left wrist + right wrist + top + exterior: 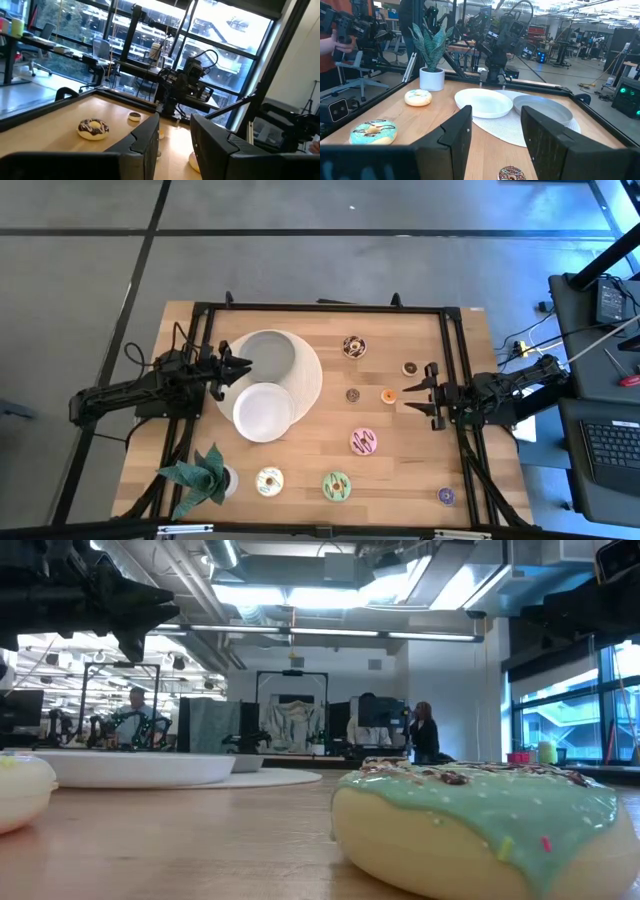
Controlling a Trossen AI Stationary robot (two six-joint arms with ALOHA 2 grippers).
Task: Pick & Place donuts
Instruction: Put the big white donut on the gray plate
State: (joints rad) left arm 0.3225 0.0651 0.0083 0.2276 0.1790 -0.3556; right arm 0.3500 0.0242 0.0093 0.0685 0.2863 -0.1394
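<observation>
**Even light from above, strong backlight at the windows**

The high view is evenly lit, and the counter (300,470) carries only soft, short shadows. In the low view ceiling lamps glare, and the near green donut (480,830) is blurred. Window backlight darkens the left wrist view.

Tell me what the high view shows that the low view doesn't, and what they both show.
Only the high view shows both arms whole over the table: the left tool open above the plates, the right tool open beside the orange donut, plus the purple donut and the potted plant. Only the low view shows the room behind, with people at desks. Both show the green donut, the cream donut and a white plate.
</observation>
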